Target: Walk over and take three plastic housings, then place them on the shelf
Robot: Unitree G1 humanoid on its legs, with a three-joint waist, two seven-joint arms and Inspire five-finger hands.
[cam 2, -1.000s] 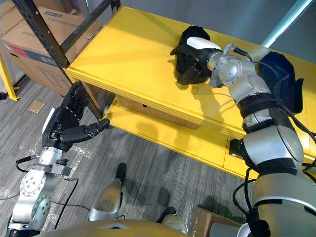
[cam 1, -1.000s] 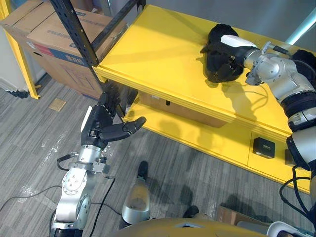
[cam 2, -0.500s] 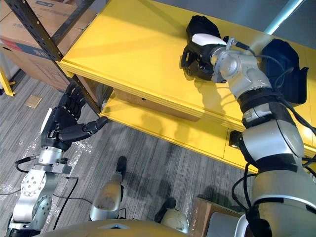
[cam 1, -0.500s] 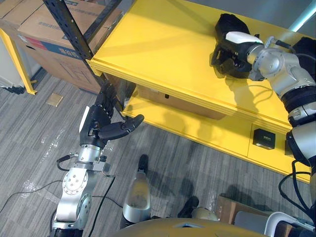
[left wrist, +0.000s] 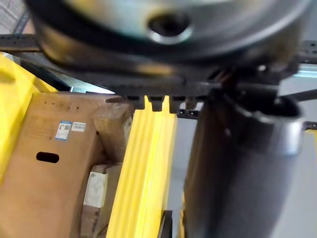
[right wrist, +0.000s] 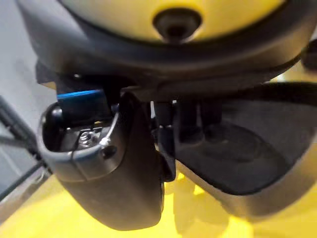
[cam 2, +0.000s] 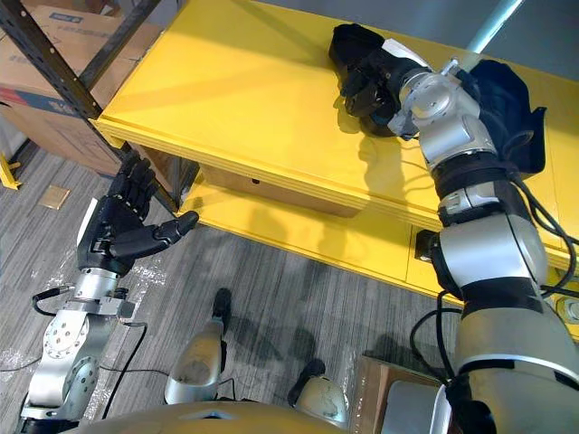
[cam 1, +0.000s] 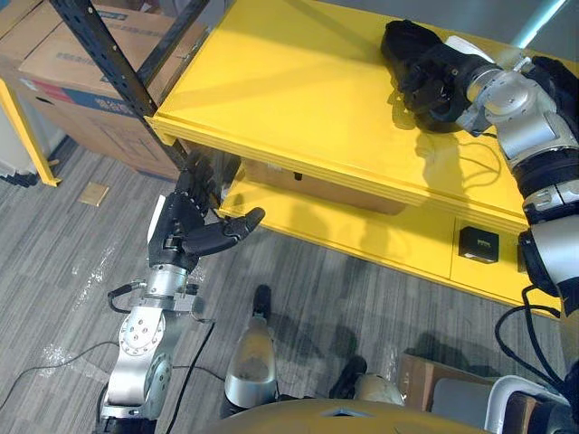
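Observation:
A black plastic housing (cam 1: 403,38) lies on the top board of the yellow shelf (cam 1: 289,99), towards its far right. My right hand (cam 1: 439,77) rests on the housing's near side, fingers curled over its edge; up close the dark shell (right wrist: 233,148) shows just past the curled fingers (right wrist: 188,119). A second dark housing (cam 2: 502,86) sits behind my right forearm, partly hidden. My left hand (cam 1: 185,231) hangs open and empty in front of the shelf's left corner, fingers straight, thumb out.
A black metal upright (cam 1: 99,45) stands at the shelf's left corner, with a large cardboard box (cam 1: 81,63) behind it. A flat cardboard box (cam 1: 317,185) and a small black box (cam 1: 477,244) sit on the lower yellow board. Grey floor lies below.
My right hand's fingers, spread over the housing a second ago, have curled onto it. The camera has shifted, so the shelf sits higher in view. The left hand is unchanged.

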